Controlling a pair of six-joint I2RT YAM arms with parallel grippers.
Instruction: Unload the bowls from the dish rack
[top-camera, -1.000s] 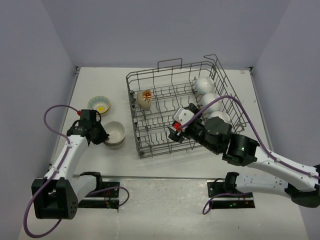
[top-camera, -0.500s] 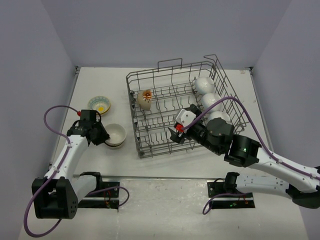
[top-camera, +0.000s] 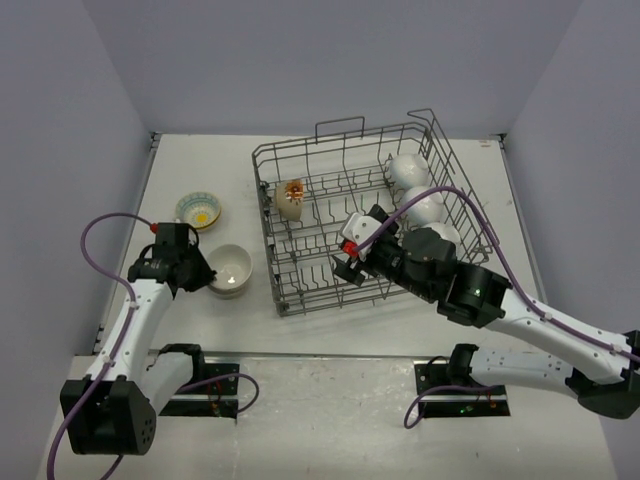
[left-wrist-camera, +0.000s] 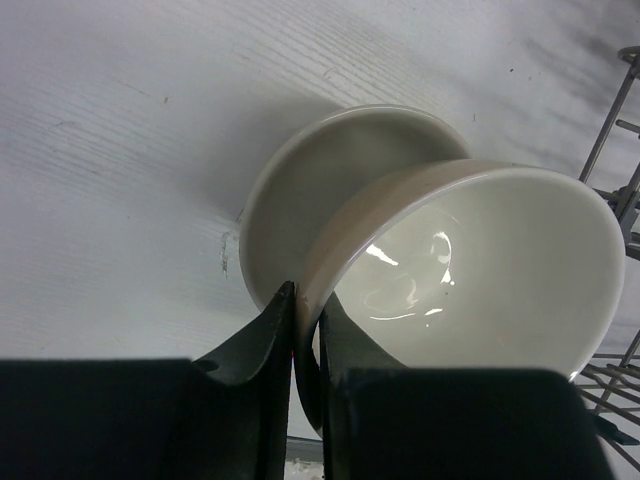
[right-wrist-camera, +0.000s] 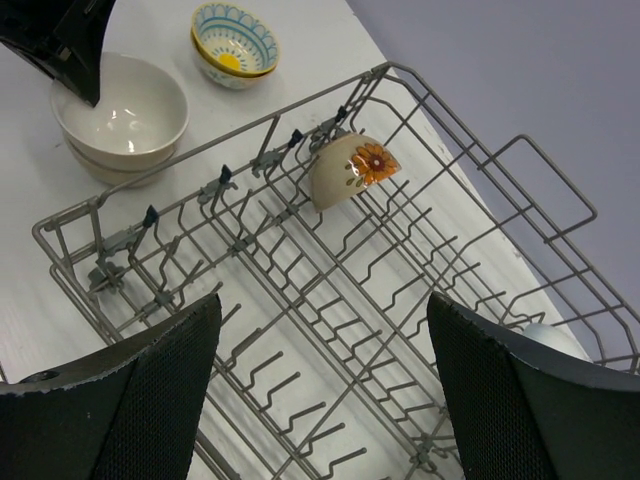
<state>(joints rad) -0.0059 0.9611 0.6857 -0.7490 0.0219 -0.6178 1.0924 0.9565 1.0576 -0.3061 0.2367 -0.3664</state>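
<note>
Left fingers (left-wrist-camera: 262, 345) pinch the rim of the top bowl (left-wrist-camera: 480, 270), which is stacked on a second bowl (left-wrist-camera: 310, 180) on the worktop (top-camera: 200, 160) at the rack's (right-wrist-camera: 210, 150) 9 o'clock. Right fingers (right-wrist-camera: 150, 390) are spread wide above the rack. Inside it, a flowered bowl (right-wrist-camera: 350, 168) sits at 10 o'clock and three white bowls (top-camera: 420, 203) at 2 o'clock.

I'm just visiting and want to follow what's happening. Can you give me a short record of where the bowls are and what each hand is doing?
Left hand: shut on the rim of a cream bowl, which sits in a lower bowl on the table
Right hand: open, empty, over the rack
In rack: a flowered bowl and three white bowls along the right side
Also on table: blue-rimmed bowl with a yellow centre
</note>
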